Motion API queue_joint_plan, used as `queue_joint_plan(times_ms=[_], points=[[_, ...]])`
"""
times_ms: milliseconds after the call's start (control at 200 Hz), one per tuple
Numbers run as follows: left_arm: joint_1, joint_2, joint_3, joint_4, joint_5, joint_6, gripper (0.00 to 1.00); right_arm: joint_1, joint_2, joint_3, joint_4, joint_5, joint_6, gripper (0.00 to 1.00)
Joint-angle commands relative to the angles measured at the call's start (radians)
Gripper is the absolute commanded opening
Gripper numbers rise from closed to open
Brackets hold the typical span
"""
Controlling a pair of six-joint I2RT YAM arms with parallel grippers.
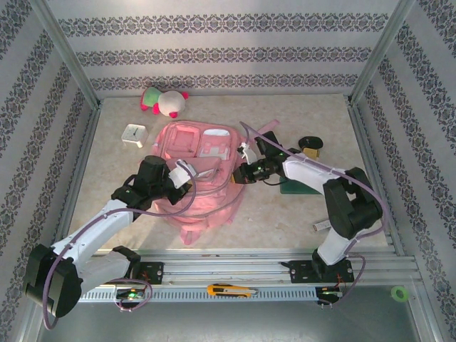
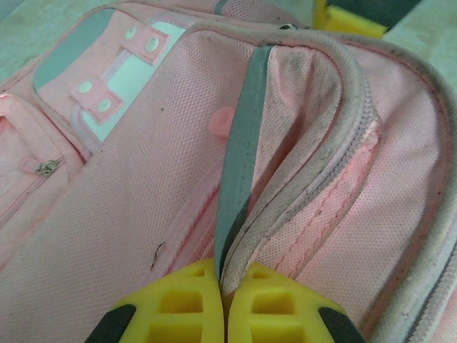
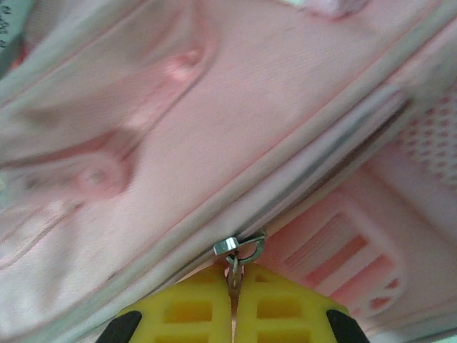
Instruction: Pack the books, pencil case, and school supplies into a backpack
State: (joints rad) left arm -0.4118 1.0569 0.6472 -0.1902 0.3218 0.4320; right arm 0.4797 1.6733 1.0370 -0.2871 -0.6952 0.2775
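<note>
Backpack (image 1: pixel 205 203) seam edge clamped in left pincer (image 2: pixel 223 289) (right pincer (image 3: pixel 233 286): zipper pull (image 3: pixel 240 249)).

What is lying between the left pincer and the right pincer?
The pink backpack: in the top view its front spans the gap between left pincer and right pincer, both shut on it.

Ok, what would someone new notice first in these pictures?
The large pink backpack lies mid-table, with both arms reaching onto it. The left fingers pinch a seam of its fabric, and the right fingers are shut on its metal zipper pull. A plush toy sits at the back left.
</note>
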Motion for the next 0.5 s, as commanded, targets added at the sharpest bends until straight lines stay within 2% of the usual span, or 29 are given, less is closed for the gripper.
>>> queue_joint_plan(times_ms=[0, 135, 300, 495], points=[[-0.011, 0.035, 0.042, 0.124, -0.188, -0.133, 0.00, 0.042, -0.075, -0.027, 0.014, -0.044, 0.059, 0.00], [-0.036, 0.081, 0.071, 0.142, -0.282, -0.197, 0.00, 0.082, -0.102, -0.037, 0.020, -0.084, 0.114, 0.00], [-0.062, 0.111, 0.089, 0.138, -0.389, -0.203, 0.00, 0.099, -0.139, -0.045, 0.005, -0.126, 0.158, 0.00], [-0.085, 0.141, 0.110, 0.152, -0.394, -0.227, 0.00, 0.128, -0.191, -0.061, 0.091, -0.139, 0.287, 0.00]])
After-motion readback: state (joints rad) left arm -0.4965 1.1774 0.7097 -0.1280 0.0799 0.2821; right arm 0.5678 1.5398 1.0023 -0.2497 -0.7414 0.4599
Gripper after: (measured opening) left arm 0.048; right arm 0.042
